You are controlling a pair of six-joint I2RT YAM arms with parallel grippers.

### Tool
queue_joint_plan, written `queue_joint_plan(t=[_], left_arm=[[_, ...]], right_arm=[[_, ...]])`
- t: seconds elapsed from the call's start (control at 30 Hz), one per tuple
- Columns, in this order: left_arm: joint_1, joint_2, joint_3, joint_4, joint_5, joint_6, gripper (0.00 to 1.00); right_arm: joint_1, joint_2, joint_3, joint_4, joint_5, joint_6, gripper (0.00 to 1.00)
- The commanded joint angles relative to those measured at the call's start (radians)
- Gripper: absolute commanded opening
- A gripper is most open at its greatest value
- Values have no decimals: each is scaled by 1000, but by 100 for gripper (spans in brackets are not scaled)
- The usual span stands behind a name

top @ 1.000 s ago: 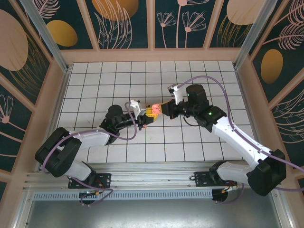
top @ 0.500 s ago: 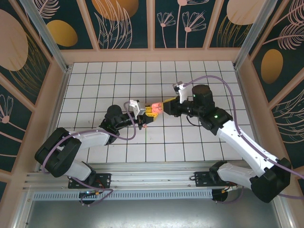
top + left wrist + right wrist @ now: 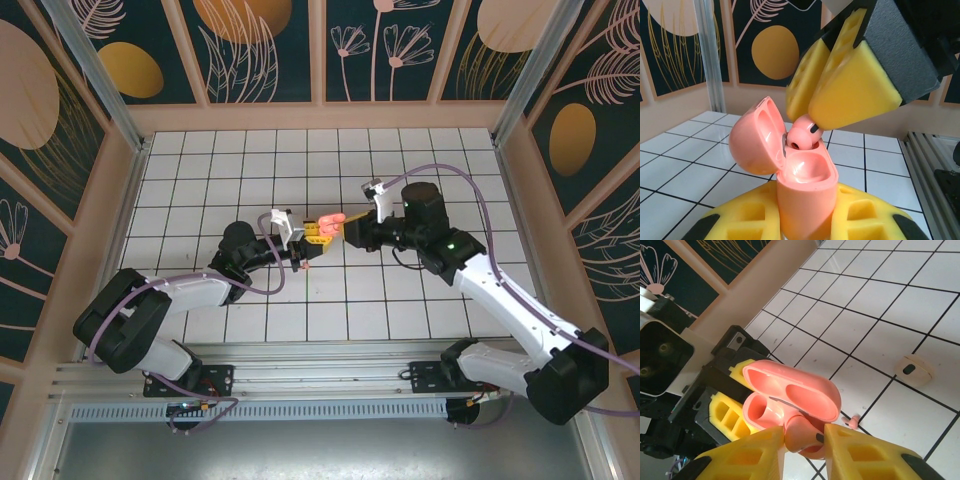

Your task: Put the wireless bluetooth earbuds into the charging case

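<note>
Case (image 3: 807, 175): pink, lid open, clamped upright in left claw (image 3: 807, 224), presenting its sockets.
Pink bud (image 3: 801, 136): loose between right claw's fingertips at case mouth, likely for seating.
Other pink bud (image 3: 912, 370): on table (image 3: 880, 315) near case.

Left end effector (image 3: 316, 234): yellow fingers closed around the near end of the charging case, pointing right.
Charging case (image 3: 330, 219): pink, held off the desk between the two end effectors, just right of the left fingertips.
Right end effector (image 3: 349, 227): yellow fingertips close together at the case's right side, pointing left; a pink earbud is between them.
Desk (image 3: 200, 170): white tiles, dark grid lines, beneath both end effectors.
Purple cable (image 3: 432, 166): arches behind the right end effector.
</note>
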Motion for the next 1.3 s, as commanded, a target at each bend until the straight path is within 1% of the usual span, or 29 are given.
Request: queue_joint_plan(t=[0.0, 0.1, 0.17, 0.27, 0.37, 0.4, 0.47, 0.6, 0.67, 0.77, 0.83, 0.93, 1.0, 1.13, 1.2, 1.27], left_arm=[[-2, -10, 1, 66, 40, -15, 0], [-2, -10, -1, 64, 42, -15, 0], [-3, -9, -4, 63, 38, -12, 0], [-2, -3, -8, 63, 36, -12, 0], [-3, 5, -19, 83, 9, -21, 0], [-2, 10, -24, 90, -1, -25, 0], [2, 18, -29, 91, -28, -38, 0], [36, 41, -45, 118, -54, -99, 0], [73, 49, -71, 164, -82, -157, 0], [133, 38, -122, 204, -146, -236, 0], [162, 20, -148, 186, -191, -254, 0], [192, -22, -184, 140, -262, -257, 0], [208, -47, -202, 105, -306, -257, 0], [238, -93, -242, 64, -382, -270, 0], [252, -108, -259, 57, -400, -275, 0], [261, -128, -280, 55, -413, -276, 0]], right_arm=[[-10, 27, -9, -40, 41, 9, 26], [-23, 29, -7, -28, 9, 11, 26], [-24, 20, -4, -16, -28, 6, 28], [-25, -7, -2, 4, -86, 7, 37], [-25, -43, 0, 23, -114, 19, 42], [-50, -52, 1, 23, -113, 25, 43], [-59, -65, 11, 6, -97, 36, 43], [-59, -44, 46, -89, 2, 74, 41], [-59, -17, 63, -145, 62, 123, 40], [-46, 42, 85, -208, 103, 213, 39], [-36, 94, 95, -250, 141, 290, 38], [27, 187, 101, -275, 169, 384, 38], [65, 250, 105, -272, 193, 429, 38], [117, 364, 112, -206, 195, 506, 35], [135, 419, 119, -173, 190, 509, 35], [154, 478, 144, -154, 197, 468, 36]])
